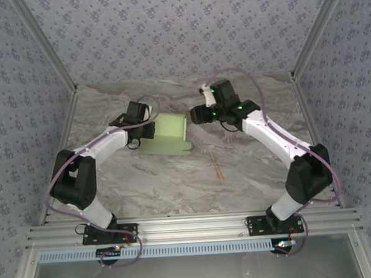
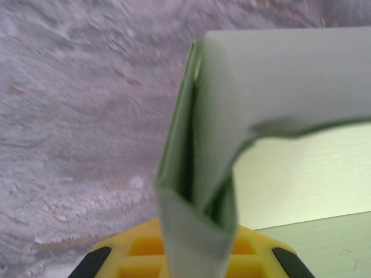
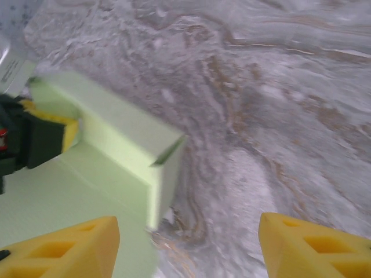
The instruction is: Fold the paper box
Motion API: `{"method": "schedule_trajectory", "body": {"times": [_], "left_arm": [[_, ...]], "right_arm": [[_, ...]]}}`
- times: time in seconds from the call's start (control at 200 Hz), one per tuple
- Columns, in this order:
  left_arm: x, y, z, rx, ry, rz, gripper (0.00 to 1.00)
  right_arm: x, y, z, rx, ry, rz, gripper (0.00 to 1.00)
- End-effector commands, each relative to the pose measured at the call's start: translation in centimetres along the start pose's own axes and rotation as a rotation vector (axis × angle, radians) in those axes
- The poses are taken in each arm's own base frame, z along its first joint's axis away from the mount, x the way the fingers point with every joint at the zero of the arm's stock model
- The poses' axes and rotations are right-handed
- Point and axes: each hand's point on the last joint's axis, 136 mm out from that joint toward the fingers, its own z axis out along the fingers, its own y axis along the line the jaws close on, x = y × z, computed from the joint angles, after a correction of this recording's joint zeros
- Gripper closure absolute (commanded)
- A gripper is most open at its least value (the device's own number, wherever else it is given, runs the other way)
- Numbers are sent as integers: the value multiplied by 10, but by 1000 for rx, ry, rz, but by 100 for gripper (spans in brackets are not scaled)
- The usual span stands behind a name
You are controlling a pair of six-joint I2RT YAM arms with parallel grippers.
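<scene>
your left tool (image 1: 149, 130) clamps the paper box (image 1: 171, 137) by its raised wall. your right tool (image 3: 186, 225) gapes wide, just beside the box's corner.

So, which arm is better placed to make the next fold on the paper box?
Probably the right. The right gripper is open and free beside the paper box, while the left gripper is clamped on its edge.
</scene>
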Motion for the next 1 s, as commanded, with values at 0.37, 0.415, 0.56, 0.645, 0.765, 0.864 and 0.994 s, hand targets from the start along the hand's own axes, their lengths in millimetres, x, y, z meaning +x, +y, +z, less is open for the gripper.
{"method": "schedule_trajectory", "body": {"times": [0.37,0.415,0.56,0.645,0.765,0.864,0.994], "left_arm": [[65,-45,-11,393,510,502,100],[63,-43,-8,391,537,519,100],[58,-43,7,367,611,571,100],[54,-39,17,317,641,607,100],[45,-42,28,276,642,669,100],[43,-49,35,263,656,724,97],[42,-54,43,248,666,769,96]], "right_arm": [[88,-22,41,-57,204,202,36],[93,-21,48,-59,220,202,37],[102,-3,72,-111,262,191,42],[105,9,82,-158,266,202,46],[112,20,91,-211,265,233,52],[119,24,96,-223,267,240,56],[126,24,101,-226,256,272,62]]}}
